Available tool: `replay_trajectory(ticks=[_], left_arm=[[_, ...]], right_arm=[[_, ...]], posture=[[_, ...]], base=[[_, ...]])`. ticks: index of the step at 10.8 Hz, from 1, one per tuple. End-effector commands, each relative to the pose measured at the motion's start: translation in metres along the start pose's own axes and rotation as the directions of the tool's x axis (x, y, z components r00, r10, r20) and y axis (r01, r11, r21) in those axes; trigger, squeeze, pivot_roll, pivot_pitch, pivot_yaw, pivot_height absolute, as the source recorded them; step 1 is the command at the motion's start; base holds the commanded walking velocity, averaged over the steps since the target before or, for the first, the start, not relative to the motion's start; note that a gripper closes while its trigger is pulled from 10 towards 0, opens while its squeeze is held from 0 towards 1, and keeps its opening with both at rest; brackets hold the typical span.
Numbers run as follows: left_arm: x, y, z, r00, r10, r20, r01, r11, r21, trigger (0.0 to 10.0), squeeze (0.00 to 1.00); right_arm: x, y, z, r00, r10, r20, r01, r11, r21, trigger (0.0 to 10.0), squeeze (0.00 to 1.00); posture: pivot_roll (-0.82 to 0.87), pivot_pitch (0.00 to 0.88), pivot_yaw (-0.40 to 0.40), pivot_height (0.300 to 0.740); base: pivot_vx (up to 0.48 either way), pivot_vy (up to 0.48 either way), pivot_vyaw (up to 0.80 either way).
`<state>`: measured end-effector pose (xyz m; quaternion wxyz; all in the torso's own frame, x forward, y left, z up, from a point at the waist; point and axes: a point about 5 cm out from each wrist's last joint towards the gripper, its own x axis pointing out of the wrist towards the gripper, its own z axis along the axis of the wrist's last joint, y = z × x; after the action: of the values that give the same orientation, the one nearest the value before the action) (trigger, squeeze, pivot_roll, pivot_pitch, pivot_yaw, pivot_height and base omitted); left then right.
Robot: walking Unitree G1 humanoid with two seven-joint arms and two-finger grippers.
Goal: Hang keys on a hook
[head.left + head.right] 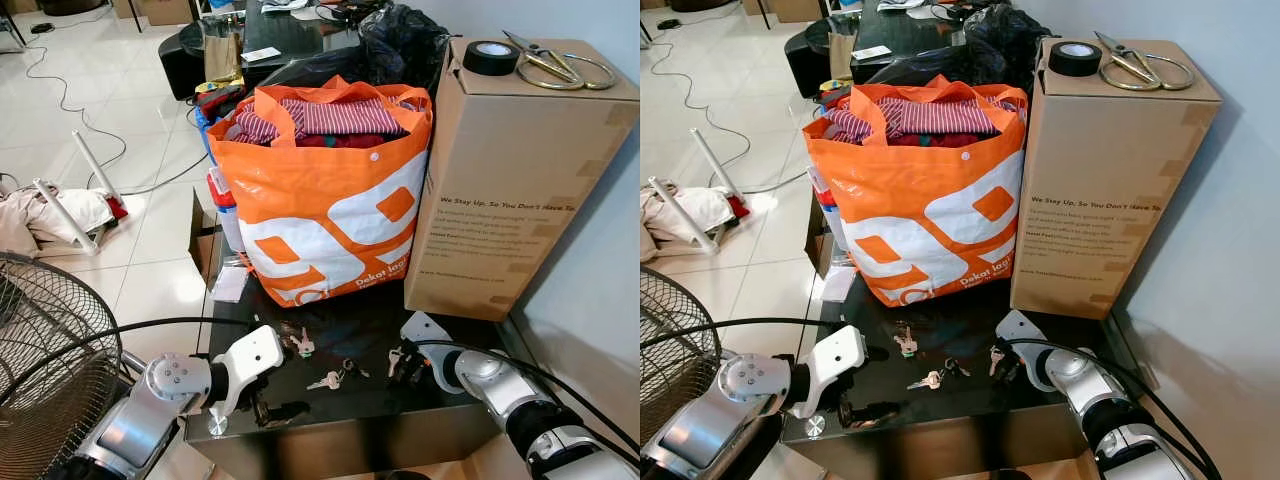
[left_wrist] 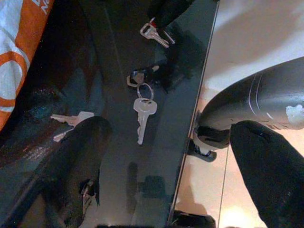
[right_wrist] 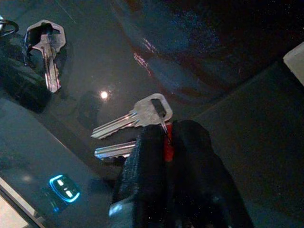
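Observation:
Three small bunches of silver keys lie on the black glass table (image 1: 330, 430). My right gripper (image 1: 403, 368) rests on the table at the right, shut on the ring of the right-hand keys (image 3: 135, 118), with a red tag between the fingers. The middle keys (image 1: 335, 377) lie loose a little to its left, and in the left wrist view these middle keys (image 2: 142, 113) sit between the spread fingers. A third bunch of keys (image 1: 300, 343) lies nearer the orange bag. My left gripper (image 1: 268, 405) hovers open over the table's front left edge.
An orange shopping bag (image 1: 330, 215) full of clothes stands at the table's back. Right of it is a tall cardboard box (image 1: 510, 180) carrying a tape roll (image 1: 490, 57) and scissors (image 1: 555, 65). A wire fan (image 1: 45, 370) stands on the floor at the left.

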<state>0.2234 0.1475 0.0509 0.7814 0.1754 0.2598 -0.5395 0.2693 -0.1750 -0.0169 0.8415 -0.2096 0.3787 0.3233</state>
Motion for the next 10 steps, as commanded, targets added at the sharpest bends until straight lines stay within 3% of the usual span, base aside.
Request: replay_trajectory(ticks=[1,4,6,7,8,9,10], left_arm=[[0.000,0.001,0.000,1.000,-0.006,-0.011,0.006,1.000,0.011,10.0,0.00],[0.001,0.001,0.000,1.000,-0.007,-0.008,0.007,1.000,0.016,10.0,0.00],[0.000,0.006,0.004,0.994,0.096,0.047,-0.095,0.995,-0.013,10.0,0.00],[-0.001,0.010,0.010,0.974,0.189,0.122,-0.182,0.981,-0.066,10.0,0.00],[-0.004,0.014,0.016,0.928,0.321,0.191,-0.302,0.946,-0.120,10.0,0.00],[-0.005,0.016,0.019,0.902,0.373,0.219,-0.351,0.927,-0.133,10.0,0.00],[-0.012,0.017,0.024,0.835,0.473,0.280,-0.431,0.880,-0.202,10.0,0.00]], right_arm=[[0.000,-0.002,-0.001,1.000,-0.009,-0.012,0.009,1.000,-0.002,0.0,0.00],[-0.002,-0.004,-0.004,1.000,-0.018,0.002,0.018,0.999,0.039,0.0,0.00],[-0.010,-0.005,-0.005,0.995,-0.013,0.098,0.004,0.996,0.088,0.0,0.00],[-0.020,-0.004,-0.006,0.982,-0.022,0.186,-0.003,0.991,0.133,0.0,0.00],[-0.036,0.000,-0.009,0.962,-0.038,0.272,0.000,0.990,0.138,0.0,0.00],[-0.044,0.001,-0.008,0.948,-0.060,0.311,0.012,0.988,0.152,0.0,0.00],[-0.064,0.005,-0.001,0.897,-0.146,0.417,0.051,0.971,0.232,0.0,0.00]], posture=[[-0.18,0.000,0.069,0.740],[-0.18,0.000,0.077,0.740],[-0.18,0.000,0.076,0.740],[-0.17,0.000,0.072,0.740],[-0.17,0.000,0.070,0.740],[-0.17,0.000,0.073,0.740],[-0.16,0.000,0.078,0.740]], base=[[0.000,0.000,0.00],[0.000,0.000,0.00],[0.000,0.000,0.00],[0.000,0.000,0.00],[0.000,0.000,0.00],[0.000,0.000,0.00],[0.000,0.000,0.00]])
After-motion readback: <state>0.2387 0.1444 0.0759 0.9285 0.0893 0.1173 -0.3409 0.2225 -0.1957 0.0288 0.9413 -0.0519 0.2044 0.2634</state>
